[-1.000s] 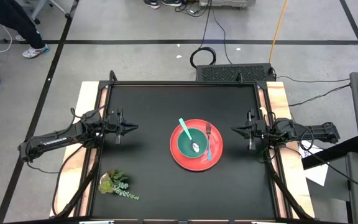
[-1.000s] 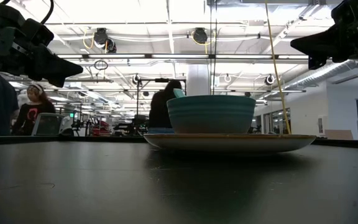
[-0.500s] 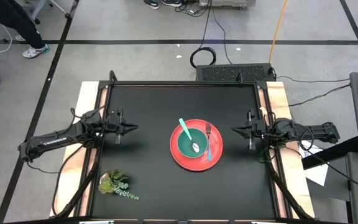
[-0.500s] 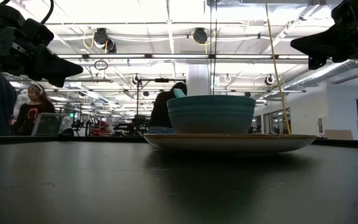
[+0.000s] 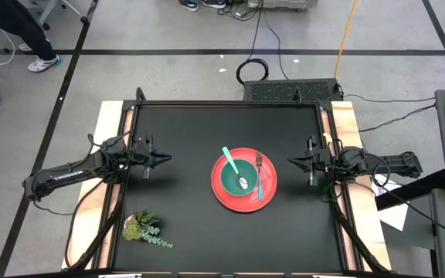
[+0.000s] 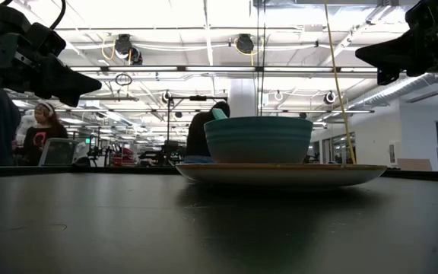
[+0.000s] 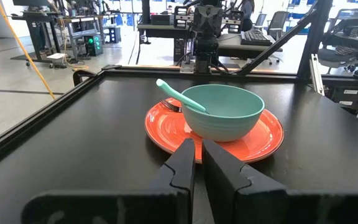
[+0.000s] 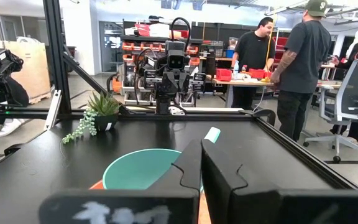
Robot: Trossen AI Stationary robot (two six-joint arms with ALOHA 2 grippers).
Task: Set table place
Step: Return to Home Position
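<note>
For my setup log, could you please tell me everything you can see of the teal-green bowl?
The teal-green bowl is round and matte, with faint horizontal ridges on its outer wall. It stands upright on the middle of the larger red plate. A teal-handled spoon rests in it, its handle leaning out over the rim. The blue-handled fork lies beside it on the plate.

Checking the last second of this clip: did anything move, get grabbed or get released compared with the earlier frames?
Nothing on the table visibly changed. The left gripper and right gripper hang shut and empty in the same spots near its side edges. The spoon is in the bowl and the fork lies beside it on the plate, as before. Only a person in the room behind shifted slightly.
</note>
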